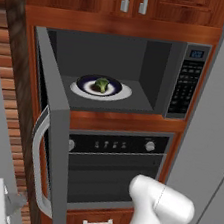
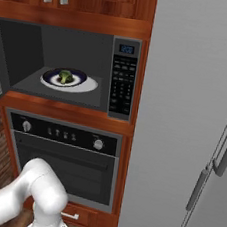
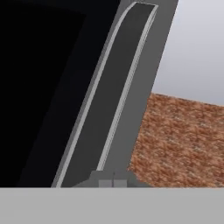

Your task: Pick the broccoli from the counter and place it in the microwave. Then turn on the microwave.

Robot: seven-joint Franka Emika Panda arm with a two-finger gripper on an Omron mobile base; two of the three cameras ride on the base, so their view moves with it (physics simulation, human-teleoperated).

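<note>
At the far left, the microwave's door [image 1: 49, 140] stood swung wide open, its curved silver handle [image 1: 37, 159] sticking out toward the room. The hand view looked along that door from very close, black glass on one side and the grey frame and handle bar [image 3: 113, 92] running up the middle, with brick-red wall [image 3: 183, 140] beyond. Of the gripper [image 3: 113, 180] only a sliver of its dark tips rose above a broad pale-grey band at the bottom edge, too little for me to tell whether they were apart or together.

Moving right, inside the microwave [image 1: 142, 52] the broccoli [image 1: 101, 85] sat on a dark-rimmed plate [image 1: 115, 88] on the pale turntable [image 1: 125, 94], clear of the cavity walls. Below was the black oven [image 1: 116, 170] with its knobs. Further right was the keypad [image 1: 187, 84] under the small blue display [image 1: 196, 53], and beyond that a grey fridge [image 2: 195, 120].

To my eye the placing was done and the step in hand was closing the door. The next move called for pushing it round from its outer face until it shut flush, then reaching up to the keypad for the start button.
</note>
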